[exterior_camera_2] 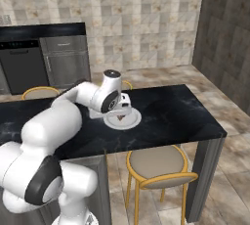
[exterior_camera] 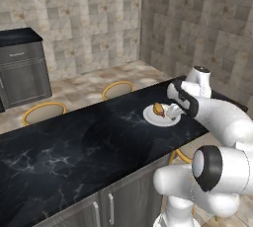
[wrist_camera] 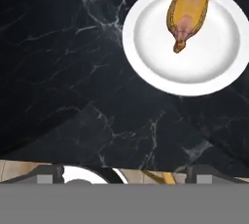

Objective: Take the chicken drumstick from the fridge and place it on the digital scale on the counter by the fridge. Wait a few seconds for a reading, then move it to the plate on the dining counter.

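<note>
The golden-brown chicken drumstick (wrist_camera: pixel 187 11) lies on the small white plate (wrist_camera: pixel 204 57), its thin end toward the plate's middle. The plate rests on the dining counter (wrist_camera: pixel 58 72), a black marble top with white veins. My gripper (wrist_camera: pixel 124 177) is open, its two dark tips wide apart with nothing between them, and it hovers back from the plate. From the left base view the drumstick (exterior_camera: pixel 158 109) shows on the plate (exterior_camera: pixel 150 116) just beside the hand (exterior_camera: pixel 174 111). In the right base view the hand (exterior_camera_2: pixel 119 109) partly covers the plate (exterior_camera_2: pixel 133 120).
Yellow-rimmed stools stand along the counter's far side (exterior_camera: pixel 43 112) (exterior_camera: pixel 117 89) and at its near side (exterior_camera_2: pixel 158 165). The counter ends at the right (exterior_camera_2: pixel 219 131). Dark grey cabinets with a black top (exterior_camera_2: pixel 44 57) stand against the tiled back wall.
</note>
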Tool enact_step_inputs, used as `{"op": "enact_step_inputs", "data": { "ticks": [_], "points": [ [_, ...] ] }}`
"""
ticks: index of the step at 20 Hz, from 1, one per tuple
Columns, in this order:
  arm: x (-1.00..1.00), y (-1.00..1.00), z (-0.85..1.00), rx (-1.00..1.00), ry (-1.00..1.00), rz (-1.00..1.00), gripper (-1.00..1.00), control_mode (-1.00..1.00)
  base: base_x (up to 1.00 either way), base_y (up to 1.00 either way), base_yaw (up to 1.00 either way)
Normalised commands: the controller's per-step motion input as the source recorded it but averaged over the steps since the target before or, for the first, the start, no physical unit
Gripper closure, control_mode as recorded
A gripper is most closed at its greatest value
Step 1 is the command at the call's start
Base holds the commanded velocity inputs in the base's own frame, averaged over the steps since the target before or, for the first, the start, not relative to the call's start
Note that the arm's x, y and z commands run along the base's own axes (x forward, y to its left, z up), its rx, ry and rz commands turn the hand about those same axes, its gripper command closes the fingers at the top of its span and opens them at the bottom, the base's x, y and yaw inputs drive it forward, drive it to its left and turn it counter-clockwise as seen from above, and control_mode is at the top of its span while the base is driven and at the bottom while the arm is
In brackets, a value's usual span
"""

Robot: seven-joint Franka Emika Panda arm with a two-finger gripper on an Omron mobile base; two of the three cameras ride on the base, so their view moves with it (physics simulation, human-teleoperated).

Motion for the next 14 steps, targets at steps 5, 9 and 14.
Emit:
{"op": "enact_step_inputs", "data": {
  "ticks": [5, 9, 14],
  "points": [
    [-1.0, 0.26, 0.61, -0.03, -0.1, 0.04, -1.0, -1.0, 0.0, 0.0, 0.0],
    [-1.0, 0.41, 0.48, -0.07, -0.1, 0.0, -1.0, -1.0, 0.0, 0.0, 0.0],
    [-1.0, 0.32, 0.35, -0.06, -0.08, -0.02, -1.0, -1.0, 0.0, 0.0, 0.0]
  ]
}}
